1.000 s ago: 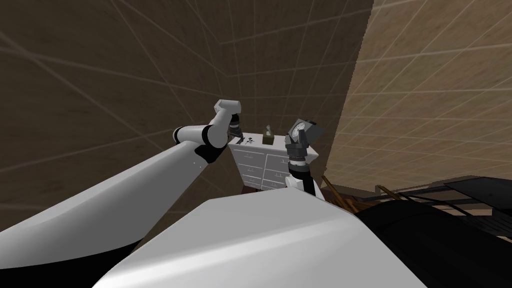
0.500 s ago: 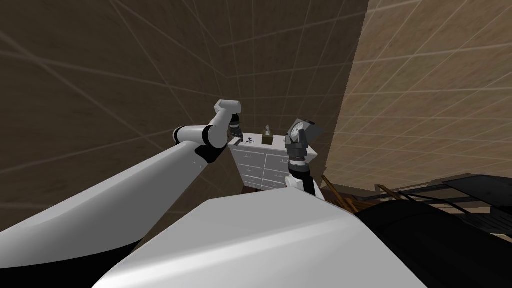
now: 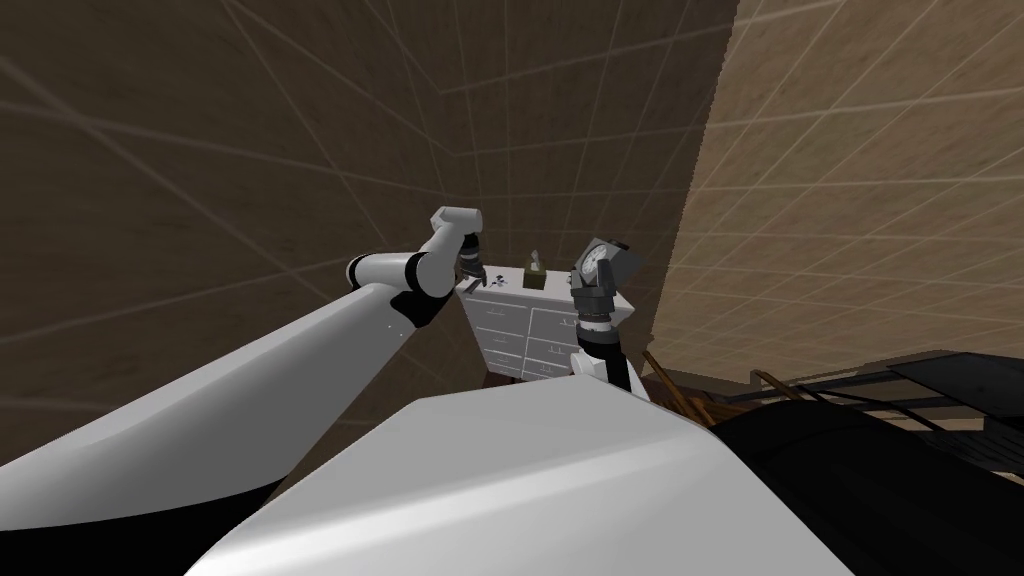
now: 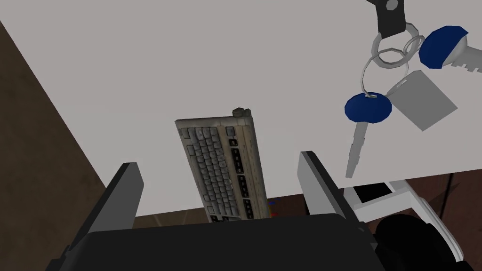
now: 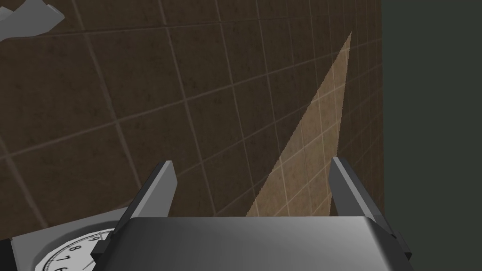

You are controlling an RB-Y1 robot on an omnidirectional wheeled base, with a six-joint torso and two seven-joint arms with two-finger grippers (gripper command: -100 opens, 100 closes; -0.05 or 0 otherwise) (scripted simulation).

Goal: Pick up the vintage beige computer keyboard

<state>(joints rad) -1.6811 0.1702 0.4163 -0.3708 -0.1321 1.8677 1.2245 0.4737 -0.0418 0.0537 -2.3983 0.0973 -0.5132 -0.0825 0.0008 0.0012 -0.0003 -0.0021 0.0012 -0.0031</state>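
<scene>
The white chest of drawers stands against a dark brown tiled wall, and each thing here is placed by it. The vintage beige computer keyboard, a long narrow slab with grey keys and a row of black ones along one side, lies close to the left-hand corner of the chest's flat top. Its end nearer the hand reaches out past the edge of the top.

The left gripper hangs over that same corner of the chest. Its jaws are released. One thin grey finger stands on each long side of the keyboard and both are clear of it, so the keyboard is straddled but not grasped.

Further in along the chest's top, outside the jaws and apart from the keyboard, lies a bunch of silver keys with round blue heads. They are strung on metal rings together with a flat grey tag.

Toward the back of the chest's top, near its middle, stands a small olive tissue box with a white tissue poking out. At the chest's right end is a grey box-shaped clock with a white dial. The right gripper is raised at that right end, just beside the clock, with its jaws released and nothing between them.
</scene>
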